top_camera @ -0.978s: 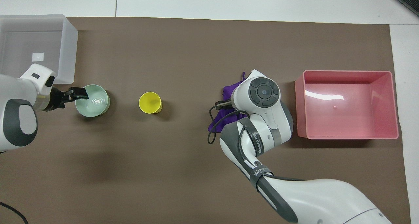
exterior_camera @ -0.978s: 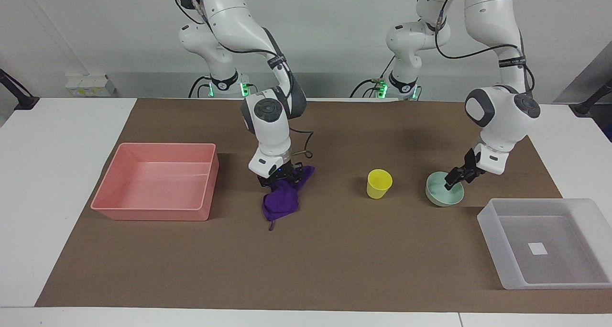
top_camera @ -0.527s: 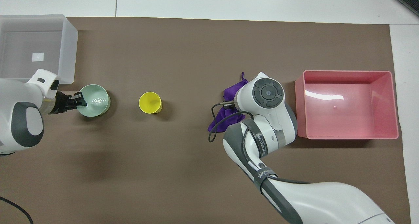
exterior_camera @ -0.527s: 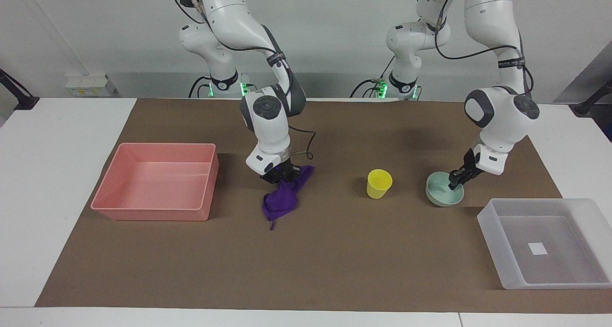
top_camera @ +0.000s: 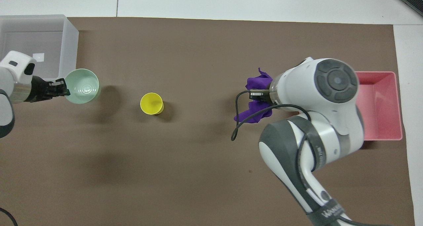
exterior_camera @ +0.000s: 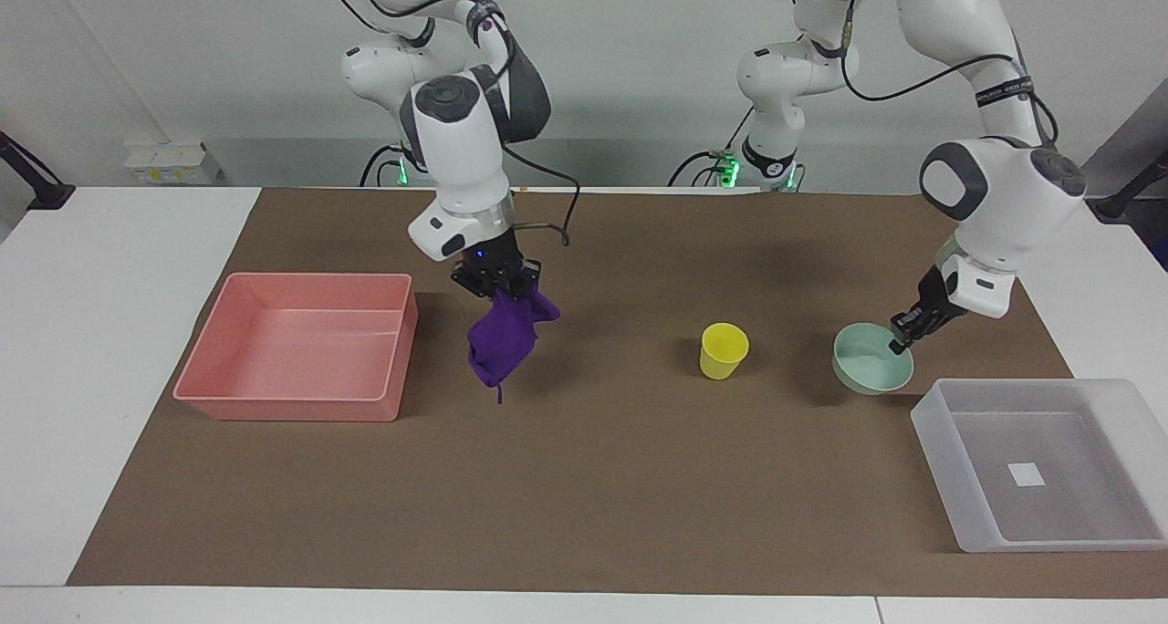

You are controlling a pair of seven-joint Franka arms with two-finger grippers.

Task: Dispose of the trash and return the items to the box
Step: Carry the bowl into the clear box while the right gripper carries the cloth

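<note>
Right gripper [exterior_camera: 497,282], jaws clamped on the rag [exterior_camera: 502,341] over the table at the pink tray's [exterior_camera: 297,405] three o'clock, and left gripper [exterior_camera: 903,332], jaws pinching the bowl's [exterior_camera: 867,369] rim near the box [exterior_camera: 940,423], look mid-carry; next, each must clear a wall

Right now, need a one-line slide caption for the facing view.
Right gripper lifts the purple rag beside the pink tray; left gripper raises the mint bowl.

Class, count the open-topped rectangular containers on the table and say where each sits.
2. The pink tray sits at the right arm's end of the table; the frosted-white bin sits at the left arm's end. None seems hidden.
</note>
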